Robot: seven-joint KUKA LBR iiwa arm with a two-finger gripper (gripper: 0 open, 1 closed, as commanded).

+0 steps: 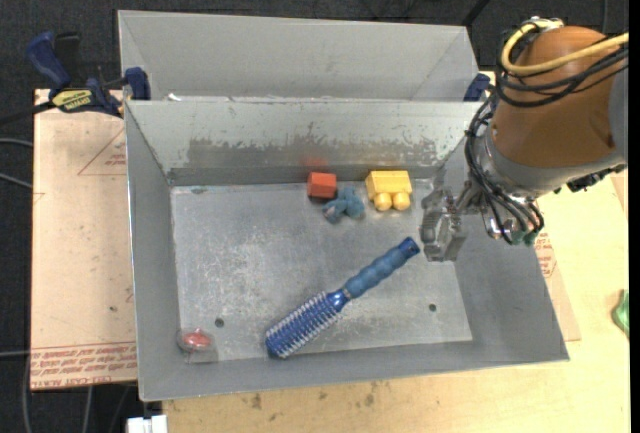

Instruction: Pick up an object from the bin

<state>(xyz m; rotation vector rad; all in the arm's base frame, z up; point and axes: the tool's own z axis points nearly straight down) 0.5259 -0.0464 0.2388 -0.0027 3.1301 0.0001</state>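
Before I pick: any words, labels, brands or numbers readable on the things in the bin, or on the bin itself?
No readable text on any of them.
Brush: plain blue, no label seen.
Yellow block: no marking.
Orange block: no marking.
Blue lump: no marking.
Pink thing: too small to tell.
Bin: bare grey metal, no lettering.

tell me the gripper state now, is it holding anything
Gripper: open or shut cannot be told; it is just right of the blue hairbrush handle's tip.
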